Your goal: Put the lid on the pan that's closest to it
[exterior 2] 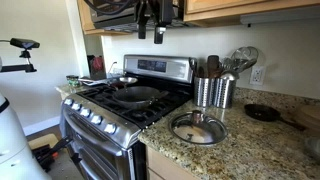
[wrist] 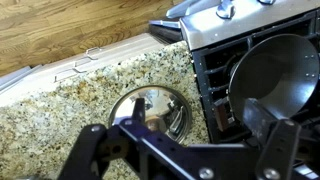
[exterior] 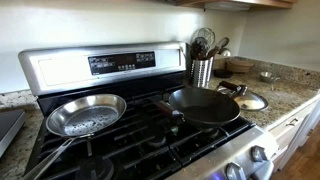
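The round metal lid [exterior 2: 197, 128] lies flat on the granite counter, right beside the stove. It also shows in an exterior view [exterior: 248, 100] and in the wrist view [wrist: 150, 110]. The black pan [exterior: 205, 105] sits on the stove burner nearest the lid and shows in both exterior views [exterior 2: 135, 96] and in the wrist view [wrist: 275, 80]. My gripper [exterior 2: 150, 28] hangs high above the stove, open and empty. In the wrist view its fingers [wrist: 185, 150] are spread wide, well above the lid and the stove's edge.
A shiny silver pan [exterior: 85, 115] sits on the far burner of the stove. Metal utensil holders [exterior 2: 215, 90] stand on the counter behind the lid. A small dark pan [exterior 2: 262, 113] lies further along the counter. Cabinets hang overhead.
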Controlling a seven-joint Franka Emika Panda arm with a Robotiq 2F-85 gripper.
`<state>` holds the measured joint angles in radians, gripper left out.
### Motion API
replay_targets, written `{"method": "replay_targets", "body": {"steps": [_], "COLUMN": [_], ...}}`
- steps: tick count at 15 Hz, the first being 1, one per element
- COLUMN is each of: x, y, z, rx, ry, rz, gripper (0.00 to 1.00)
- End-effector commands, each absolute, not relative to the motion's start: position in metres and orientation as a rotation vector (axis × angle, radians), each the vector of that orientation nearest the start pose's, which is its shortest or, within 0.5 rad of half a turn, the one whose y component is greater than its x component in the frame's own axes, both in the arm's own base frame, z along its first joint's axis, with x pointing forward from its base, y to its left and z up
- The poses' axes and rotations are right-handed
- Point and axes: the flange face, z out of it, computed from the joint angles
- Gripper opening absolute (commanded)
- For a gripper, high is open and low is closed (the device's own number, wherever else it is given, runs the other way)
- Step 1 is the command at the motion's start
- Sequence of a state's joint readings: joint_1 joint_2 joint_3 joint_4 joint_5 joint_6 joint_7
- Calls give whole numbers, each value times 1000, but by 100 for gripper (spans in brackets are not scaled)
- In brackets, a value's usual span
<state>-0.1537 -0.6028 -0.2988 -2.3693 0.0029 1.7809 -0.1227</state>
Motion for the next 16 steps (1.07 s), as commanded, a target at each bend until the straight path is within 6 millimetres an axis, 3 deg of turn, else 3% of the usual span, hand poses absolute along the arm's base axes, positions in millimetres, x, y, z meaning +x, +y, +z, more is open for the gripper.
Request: {"method": "replay_targets", "body": {"steps": [1, 9, 16], "x": [333, 333, 370], "y": [-178, -178, -222], "z": [531, 531, 512], "rx": [-2945, -2945, -2983], "ry": [414, 414, 378], "rz": [-55, -56, 0], "gripper": [100, 100, 100]}}
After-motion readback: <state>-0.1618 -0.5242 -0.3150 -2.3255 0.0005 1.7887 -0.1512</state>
